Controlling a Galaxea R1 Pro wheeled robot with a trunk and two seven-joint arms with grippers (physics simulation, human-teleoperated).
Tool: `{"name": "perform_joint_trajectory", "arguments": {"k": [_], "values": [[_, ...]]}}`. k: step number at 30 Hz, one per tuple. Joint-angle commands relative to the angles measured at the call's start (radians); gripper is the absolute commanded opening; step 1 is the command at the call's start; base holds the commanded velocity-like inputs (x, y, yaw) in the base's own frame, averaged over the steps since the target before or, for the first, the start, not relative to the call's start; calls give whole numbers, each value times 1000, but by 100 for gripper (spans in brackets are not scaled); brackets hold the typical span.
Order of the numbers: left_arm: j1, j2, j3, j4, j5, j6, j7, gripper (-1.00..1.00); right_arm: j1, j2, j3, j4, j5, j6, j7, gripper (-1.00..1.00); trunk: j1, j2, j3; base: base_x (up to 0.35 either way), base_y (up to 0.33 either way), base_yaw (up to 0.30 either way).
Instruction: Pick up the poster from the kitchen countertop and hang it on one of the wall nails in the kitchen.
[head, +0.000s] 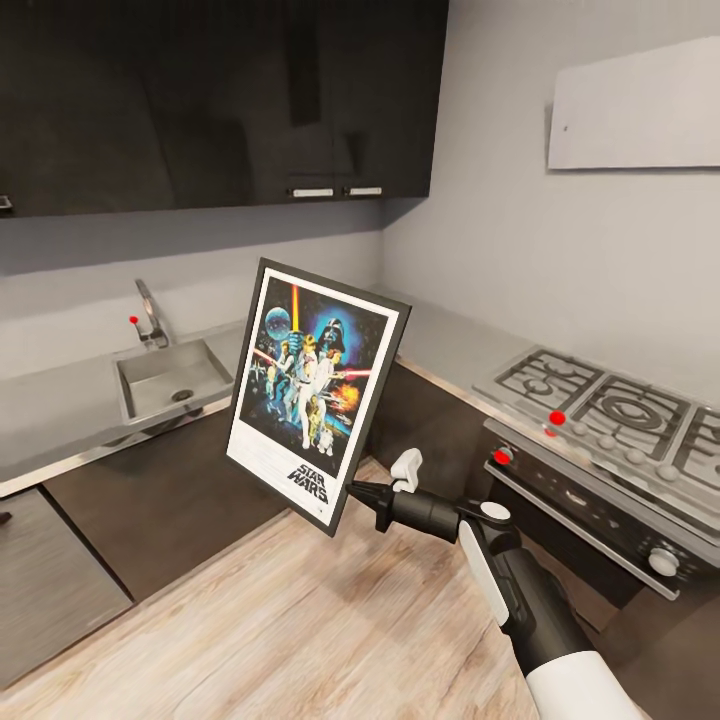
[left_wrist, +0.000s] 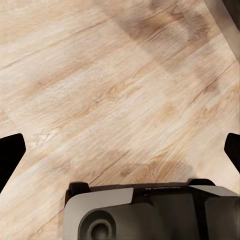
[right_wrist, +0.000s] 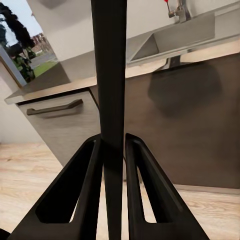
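Now right tool (right_wrist: 114, 150) clamps poster (head: 313, 390) edge; left tool (left_wrist: 120, 150) spread; sink (head: 172, 378) bare.

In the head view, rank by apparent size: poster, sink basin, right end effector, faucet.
1. poster, though nearness to the camera inflates it
2. sink basin
3. right end effector
4. faucet

posters: 1 (head: 315, 395) | sinks: 1 (head: 172, 378) | taps: 1 (head: 150, 318) | hobs: 1 (head: 610, 415)
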Motion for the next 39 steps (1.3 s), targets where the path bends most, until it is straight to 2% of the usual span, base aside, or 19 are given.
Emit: {"name": "perform_joint_trajectory", "arguments": {"k": [1, 27, 39], "values": [[0, -1, 4, -3, -4, 8, -6, 100, -1, 0, 0, 0, -10, 10, 1, -100, -4, 6, 2, 0, 0, 0], [0, -1, 4, -3, -3, 9, -7, 100, -1, 0, 0, 1, -10, 10, -1, -100, -103, 188, 83, 0, 0, 0], [0, -1, 4, -3, -3, 10, -10, 100, -1, 0, 0, 1, -10, 10, -1, -100, -103, 188, 83, 0, 0, 0]]}}
